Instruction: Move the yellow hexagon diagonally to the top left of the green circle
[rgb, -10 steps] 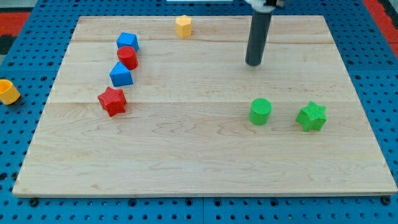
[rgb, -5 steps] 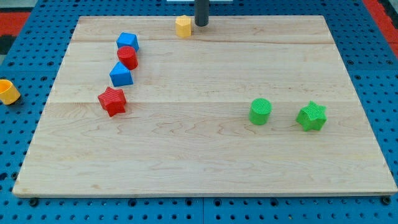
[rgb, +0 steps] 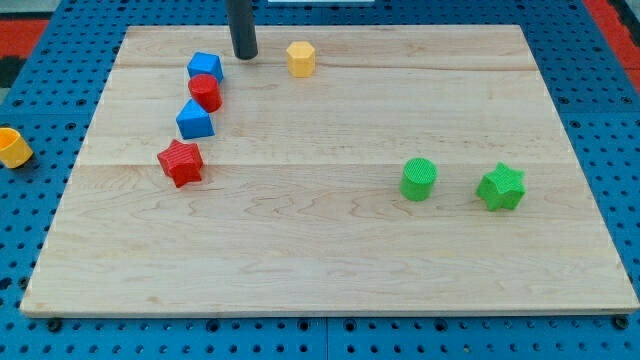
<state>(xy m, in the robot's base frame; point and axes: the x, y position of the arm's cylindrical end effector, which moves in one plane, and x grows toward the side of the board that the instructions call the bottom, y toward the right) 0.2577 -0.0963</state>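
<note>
Standing near the frame's top, our tip (rgb: 244, 55) rests on the counter (rgb: 320, 260) just left of the yellow hexagon (rgb: 300, 58), apart from it. No tool is fitted: only a bare rod, gripping nothing. We judge this placement suits a push right and downward toward the green circle (rgb: 419, 179), which lies well apart at centre right beside a green star (rgb: 501, 187).

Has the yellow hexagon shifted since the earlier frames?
Yes. The yellow hexagon sits slightly toward the view's right and bottom, farther from the board's top edge.
</note>
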